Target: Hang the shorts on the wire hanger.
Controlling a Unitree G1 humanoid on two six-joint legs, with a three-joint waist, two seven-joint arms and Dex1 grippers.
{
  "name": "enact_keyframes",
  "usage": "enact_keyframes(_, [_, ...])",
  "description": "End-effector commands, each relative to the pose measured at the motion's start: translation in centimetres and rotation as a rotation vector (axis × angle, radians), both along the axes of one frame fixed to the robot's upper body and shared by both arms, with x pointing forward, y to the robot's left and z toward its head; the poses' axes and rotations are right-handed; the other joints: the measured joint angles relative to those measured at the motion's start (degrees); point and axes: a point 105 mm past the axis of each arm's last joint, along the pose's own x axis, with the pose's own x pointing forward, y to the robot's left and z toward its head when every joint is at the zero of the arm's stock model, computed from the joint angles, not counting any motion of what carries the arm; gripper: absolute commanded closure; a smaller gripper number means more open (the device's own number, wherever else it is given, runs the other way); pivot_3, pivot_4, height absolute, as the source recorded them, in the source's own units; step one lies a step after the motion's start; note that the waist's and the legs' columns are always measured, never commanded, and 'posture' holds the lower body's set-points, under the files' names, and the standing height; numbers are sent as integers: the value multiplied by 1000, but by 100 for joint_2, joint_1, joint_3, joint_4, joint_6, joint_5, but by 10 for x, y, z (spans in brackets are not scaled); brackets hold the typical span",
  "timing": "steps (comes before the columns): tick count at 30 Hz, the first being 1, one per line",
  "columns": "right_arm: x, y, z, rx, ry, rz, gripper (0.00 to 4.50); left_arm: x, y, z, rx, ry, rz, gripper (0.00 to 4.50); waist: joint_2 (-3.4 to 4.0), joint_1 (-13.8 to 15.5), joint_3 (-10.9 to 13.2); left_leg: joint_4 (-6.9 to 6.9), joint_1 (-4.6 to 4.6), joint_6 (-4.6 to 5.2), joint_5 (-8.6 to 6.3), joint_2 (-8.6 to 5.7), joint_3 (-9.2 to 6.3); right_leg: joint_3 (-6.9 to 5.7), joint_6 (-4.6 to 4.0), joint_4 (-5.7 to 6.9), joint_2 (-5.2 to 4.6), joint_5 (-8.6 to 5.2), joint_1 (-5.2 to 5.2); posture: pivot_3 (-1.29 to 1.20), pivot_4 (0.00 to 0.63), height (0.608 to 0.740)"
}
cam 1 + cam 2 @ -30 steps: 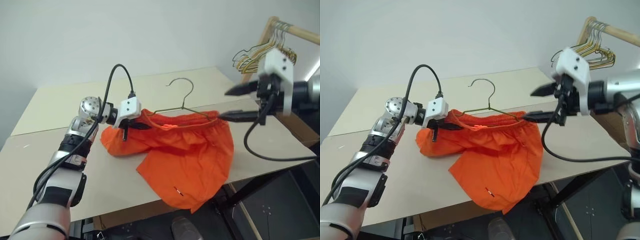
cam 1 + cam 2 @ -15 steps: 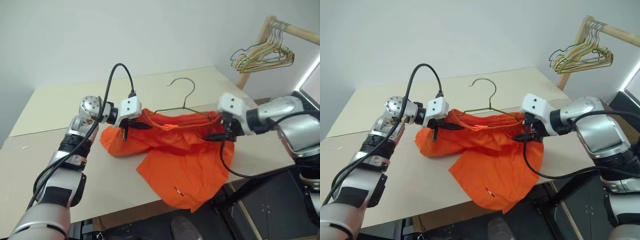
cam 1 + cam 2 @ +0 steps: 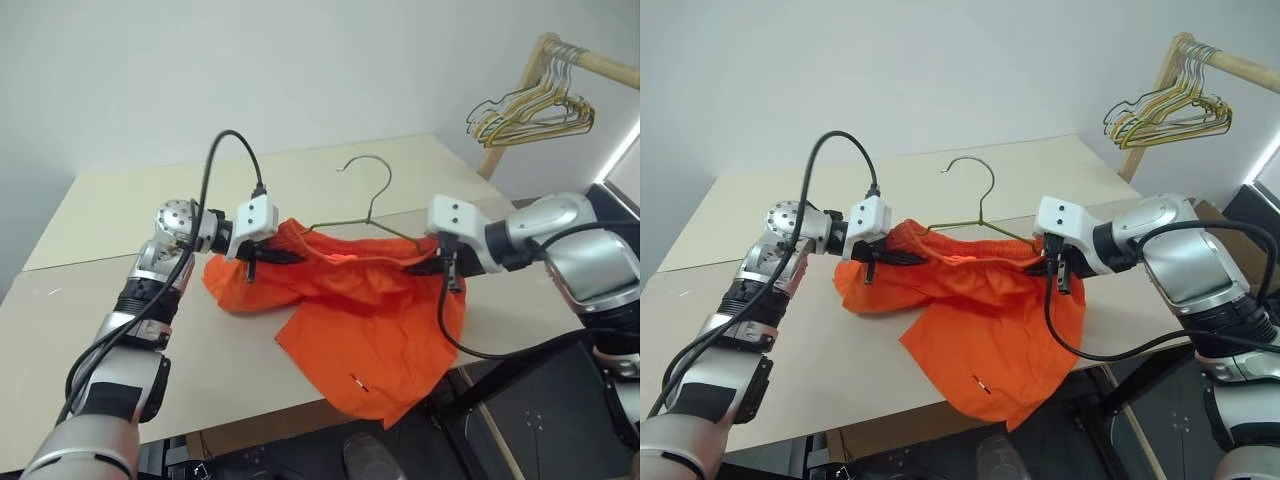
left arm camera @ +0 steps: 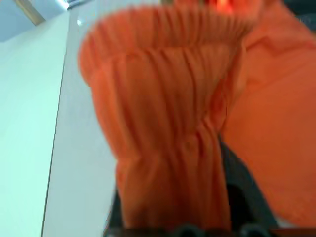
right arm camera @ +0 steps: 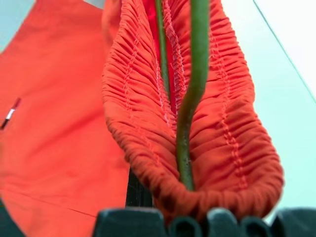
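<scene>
Task looks well along, not finished. Shorts (image 3: 365, 310) spread at centre frame on the table (image 3: 90, 330), waistband along the upper edge, one leg hanging off the near table edge at lower centre, small white mark low on that leg. Wire hanger (image 3: 368, 200) lying at upper centre, hook poking up past the waistband, both sloping shoulders running down into the waistband; in right wrist view the wire sits inside the gathered elastic, so hanger seems already threaded into the waist opening. Right gripper (image 3: 425, 266), right of centre, clamped fully closed on waistband's right end, wire right there with the fabric; whether wire is pinched too, can't tell. Left gripper (image 3: 275, 256), left of centre, at waistband's left end with bunched elastic between its fingers in left wrist view; jaws partway apart by the look, real grip or just loose contact, can't tell. Left to do, as judged: settle waistband evenly over both hanger shoulders, confirm left corner seated, then lift by the hook w/o fabric sliding off. Rack (image 3: 560, 60) w/ bunch of spare hangers (image 3: 530, 112) at upper right, well apart from the work. Risk: elastic slipping off the thin wire on the left side if let go early.
</scene>
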Motion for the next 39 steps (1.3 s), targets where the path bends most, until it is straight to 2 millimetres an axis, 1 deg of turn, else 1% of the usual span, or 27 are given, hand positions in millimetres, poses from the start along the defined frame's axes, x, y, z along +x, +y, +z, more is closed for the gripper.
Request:
enact_keyframes(1, [-6, -10, 12, 57, -3, -71, 4500, 3, 2, 33, -117, -62, 26, 2139, 0, 17, 0, 0, 0, 0, 0, 0, 0, 0, 0, 0, 0, 0, 1, -339, 0, 740])
enact_keyframes(4, [-15, -28, 2, 99, 53, -187, 4500, 10, 12, 46, -217, -80, 115, 1142, 0, 73, 0, 2, -2, 1, 0, 0, -3, -2, 0, -1, 0, 0, 3, -340, 0, 740])
enact_keyframes(6, [-21, -43, -6, 128, 82, -295, 4500, 16, 17, 60, -335, -110, 206, 453, 0, 125, 0, 5, -2, 2, -1, 0, -4, -3, 0, -4, 0, 0, 5, -341, 0, 740])
enact_keyframes(7, [-24, -49, -9, 145, 95, -343, 4500, 19, 18, 67, -394, -121, 255, 164, 0, 149, 0, 8, -2, 2, -1, 0, -4, -3, 0, -4, 0, 0, 6, -343, 0, 740])
enact_keyframes(8, [-27, -54, -11, 158, 101, -378, 4500, 21, 19, 72, -445, -130, 292, 78, 0, 179, 0, 8, -3, 2, -1, 0, -4, -3, 0, -7, 0, 0, 7, -346, 0, 740])
enact_keyframes(10, [-31, -67, -14, 196, 111, -485, 4500, 19, 17, 83, -554, -108, 338, 78, 0, 203, 0, 20, -3, 4, -2, -1, -4, -2, 0, -6, 0, 0, 13, -351, 0, 740])
enact_keyframes(14, [-43, -93, -18, 249, 123, -700, 4500, -6, -2, 97, -676, -31, 293, 78, -1, 246, -1, 38, -9, 13, -10, -1, -4, -2, 0, 2, 1, 0, 15, -366, 0, 740])
enact_keyframes(15, [-48, -103, -20, 254, 132, -789, 4500, -14, -11, 102, -726, -1, 286, 78, -1, 271, -1, 39, -9, 14, -10, -1, -2, 1, 0, 2, 2, 0, 14, -372, 0, 740])
enact_keyframes(17, [-53, -125, -24, 224, 113, -971, 4500, -29, -24, 107, -771, 46, 281, 78, -1, 303, -1, 43, -14, 16, -12, -1, -2, 2, 0, 0, 1, 0, 14, -379, 0, 740])
enact_keyframes(18, [-56, -136, -20, 252, 104, -1068, 4500, -40, -29, 111, -788, 66, 254, 78, -1, 317, -1, 47, -19, 19, -13, -1, -2, 3, 0, -1, 1, 0, 15, -387, 0, 740])
enact_keyframes(20, [-60, -149, -14, 301, 88, -1170, 4500, -55, -36, 114, -798, 82, 213, 78, 4, 321, -4, 53, -23, 19, -14, -3, 4, 9, -1, -6, 0, 0, 15, -400, 0, 740])
enact_keyframes(22, [-63, -163, -8, 336, 58, -1242, 4500, -63, -39, 118, -808, 96, 187, 78, 28, 318, -20, 53, -21, 19, -14, -3, 8, 11, -1, -8, 1, 0, 17, -414, 0, 740])
enact_keyframes(25, [-63, -180, -1, 372, 24, -1332, 4500, -67, -42, 122, -816, 102, 170, 78, 48, 293, -34, 52, -15, 23, -17, -3, 15, 10, -1, -22, 4, 0, 27, -423, 0, 740])
enact_keyframes(31, [-55, -215, 21, 495, -57, -1526, 4500, -64, -41, 121, -808, 103, 182, 78, 58, 166, -41, 47, -3, 31, -21, -2, 41, 24, -2, -34, 7, 0, 37, -425, 0, 740])
enact_keyframes(32, [-55, -227, 29, 532, -86, -1596, 4500, -62, -40, 120, -804, 101, 185, 78, 58, 144, -41, 45, -4, 33, -22, -2, 43, 26, -2, -36, 7, 0, 37, -423, 0, 740])
enact_keyframes(35, [-60, -255, 43, 610, -106, -1741, 4500, -60, -40, 119, -798, 98, 189, 78, 62, 114, -44, 46, 0, 46, -29, -2, 81, 57, -2, -42, 2, 0, 38, -423, 0, 740])
enact_keyframes(39, [-66, -275, 54, 658, -105, -1843, 4500, -59, -40, 118, -794, 100, 189, 78, 63, 97, -44, 48, 1, 57, -36, -1, 96, 66, -1, -51, 3, 0, 38, -427, 0, 740])
